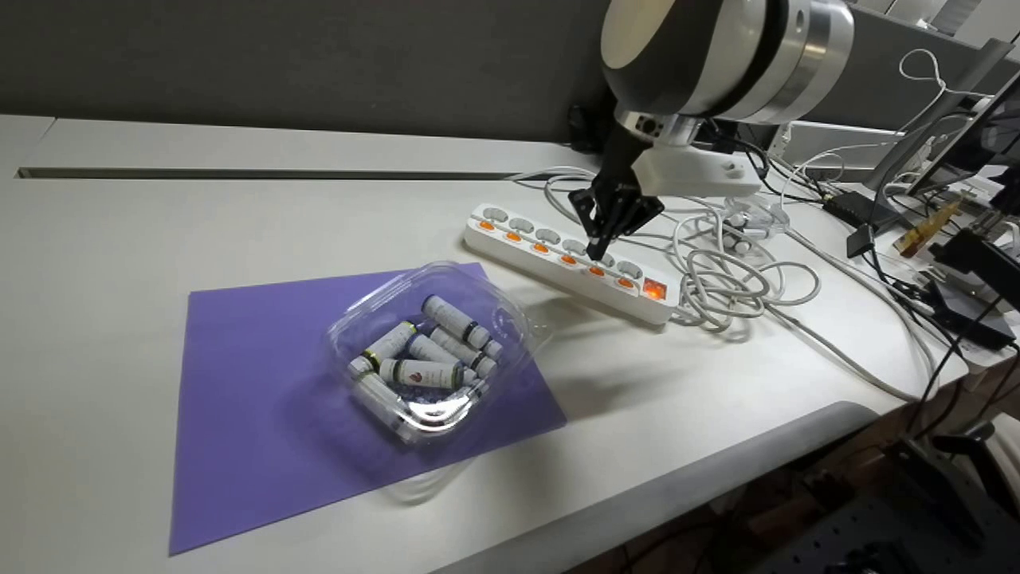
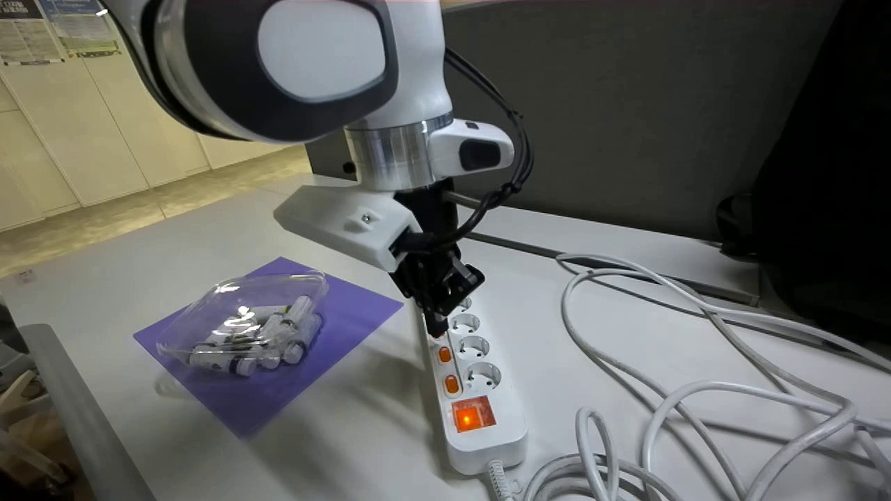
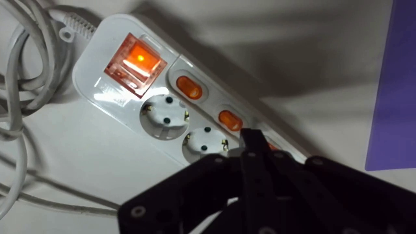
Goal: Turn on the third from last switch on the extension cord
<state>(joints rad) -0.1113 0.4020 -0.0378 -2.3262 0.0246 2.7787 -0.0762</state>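
Observation:
The extension cord is a white power strip lying diagonally on the table; it also shows in an exterior view and the wrist view. Its large main switch glows orange at the cable end. A row of small orange switches runs beside the sockets; in the wrist view the two nearest the main switch show fully, and the one after them is mostly hidden by my fingers. My gripper is shut and empty, pointing down over the strip. Whether its tips touch the strip I cannot tell.
A clear plastic box of small white-labelled bottles stands on a purple sheet. Coiled white cables lie by the strip's main-switch end. A dark partition stands behind the table. The table's front edge is rounded.

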